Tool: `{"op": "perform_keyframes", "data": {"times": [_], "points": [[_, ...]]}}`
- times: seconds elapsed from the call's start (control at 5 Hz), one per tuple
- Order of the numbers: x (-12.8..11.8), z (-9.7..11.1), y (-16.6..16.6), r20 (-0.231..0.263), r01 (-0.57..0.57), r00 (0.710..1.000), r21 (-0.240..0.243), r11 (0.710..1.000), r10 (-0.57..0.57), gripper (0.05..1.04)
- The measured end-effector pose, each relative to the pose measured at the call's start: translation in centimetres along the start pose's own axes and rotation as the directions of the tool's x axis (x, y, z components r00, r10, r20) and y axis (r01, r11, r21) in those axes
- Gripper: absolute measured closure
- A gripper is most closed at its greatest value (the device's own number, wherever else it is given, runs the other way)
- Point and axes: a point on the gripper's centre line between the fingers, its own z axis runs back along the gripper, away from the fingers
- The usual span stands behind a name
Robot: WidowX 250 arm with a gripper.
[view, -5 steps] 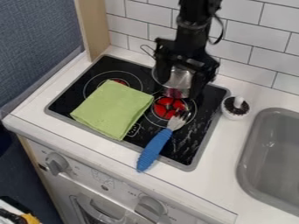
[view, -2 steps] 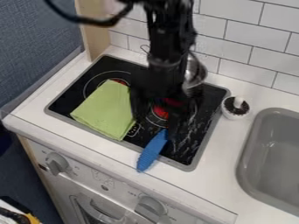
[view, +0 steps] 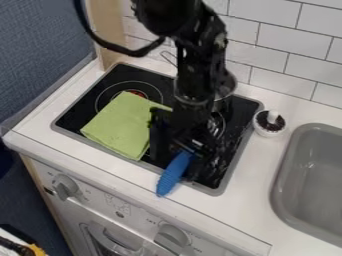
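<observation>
Low over the front part of the stove, the black gripper [view: 176, 166] hangs open, one finger on each side of the blue handle [view: 174, 174] of a fork. The handle slants toward the stove's front edge and its end sticks out over the white counter. The gripper covers most of the fork's metal head. Left of the gripper, a folded green cloth [view: 123, 125] lies across the stove top, close to the left finger. Behind the arm stands a metal pot [view: 228, 86], partly hidden.
The black stove top [view: 230, 145] has a grey rim. A small white pot with dark filling [view: 269, 124] stands right of it, and a grey sink [view: 310, 175] lies farther right. White wall tiles [view: 280, 55] rise behind, and knobs [view: 172, 237] line the front panel.
The gripper has moved from over the metal pot toward the front and down, to around the blue handle. The pot, fork and cloth look unmoved.
</observation>
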Motion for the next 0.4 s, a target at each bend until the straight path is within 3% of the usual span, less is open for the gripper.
{"op": "perform_keyframes", "data": {"times": [0.2,0.4], "points": [[0.71,-0.26,-0.07,-0.037,-0.008,0.999,0.010,1.000,0.009,0.132],[1.31,-0.18,-0.08,-0.040,-0.023,0.999,0.009,1.000,0.024,0.404]]}}
